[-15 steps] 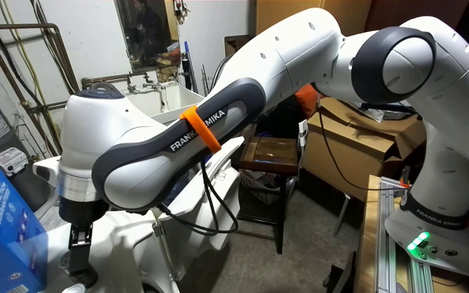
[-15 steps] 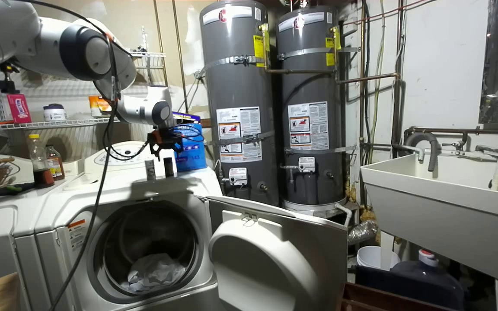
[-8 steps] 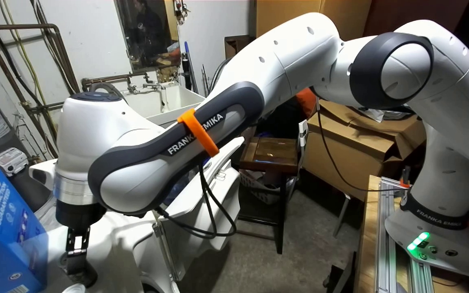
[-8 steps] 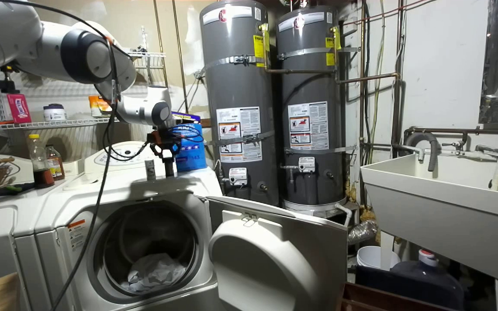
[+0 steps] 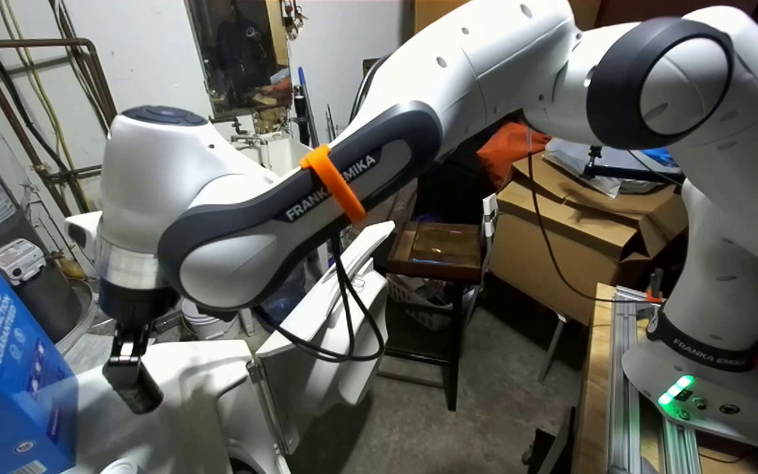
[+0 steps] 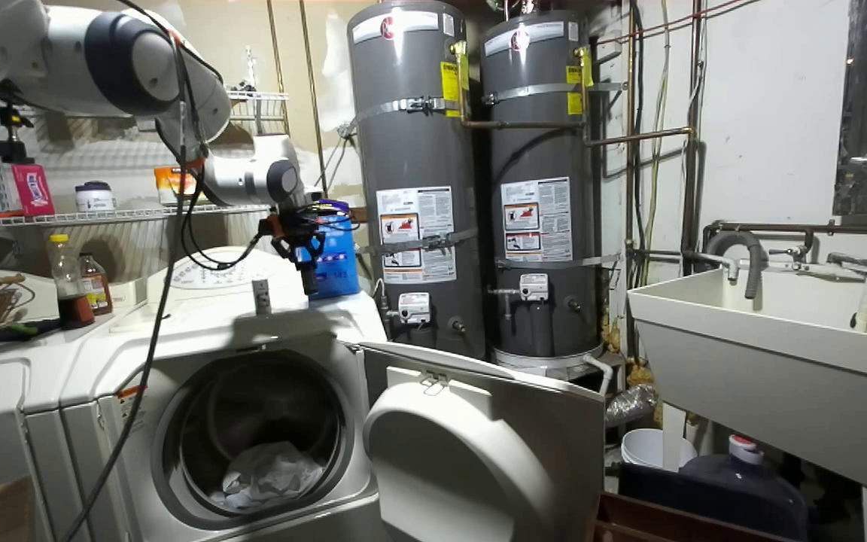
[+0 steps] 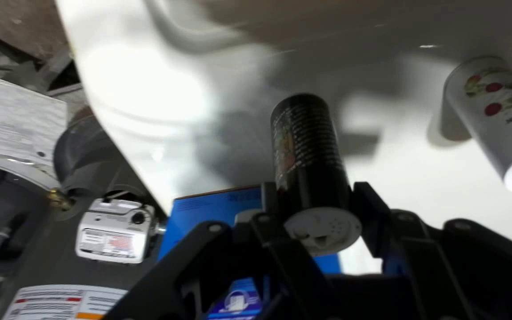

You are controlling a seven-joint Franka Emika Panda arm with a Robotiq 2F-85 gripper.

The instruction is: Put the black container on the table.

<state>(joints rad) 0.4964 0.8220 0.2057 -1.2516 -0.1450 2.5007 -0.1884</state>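
The black container (image 7: 307,146), a dark printed cylinder with a pale end, sits between the fingers of my gripper (image 7: 316,200), which is shut on it near that end. In an exterior view the container (image 5: 139,393) hangs tilted from the gripper (image 5: 122,365), raised over the white machine's top. Another exterior view shows the container (image 6: 309,281) beneath the gripper (image 6: 304,252), beside a blue box. The table (image 5: 438,247), with its square dark-brown top and thin black legs, stands on the floor beyond the machine's open door.
A white can (image 7: 496,120) stands on the machine top (image 5: 188,395). Close by the gripper is the blue box (image 5: 14,382). The open door (image 6: 479,452) juts out between machine and table. A cardboard box (image 5: 563,237) and a white basin (image 6: 772,346) are farther off.
My gripper came down around the black container and shut on it. Then the arm rose, lifting the container off the machine top, and it now tilts.
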